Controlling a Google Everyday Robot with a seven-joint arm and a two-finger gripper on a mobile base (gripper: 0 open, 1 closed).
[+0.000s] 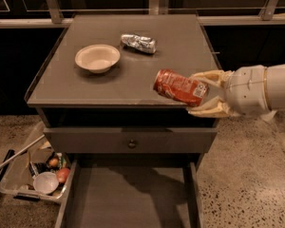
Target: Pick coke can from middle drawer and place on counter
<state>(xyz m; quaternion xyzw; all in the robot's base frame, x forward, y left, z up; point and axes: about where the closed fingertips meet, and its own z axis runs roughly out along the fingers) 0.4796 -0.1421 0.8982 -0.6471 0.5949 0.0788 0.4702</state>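
Observation:
The red coke can (178, 88) lies on its side in my gripper (195, 93), held in the air just above the front right part of the counter (133, 82). The cream fingers (205, 76) are shut on the can's right end, and the white arm comes in from the right. The middle drawer (128, 198) stands pulled open below, its grey floor bare.
A cream bowl (97, 57) and a crumpled silver can (138, 42) sit on the counter's back part. A closed drawer front with a small round knob (131, 143) is under the counter. A clear bin of odds and ends (35, 172) stands on the floor at left.

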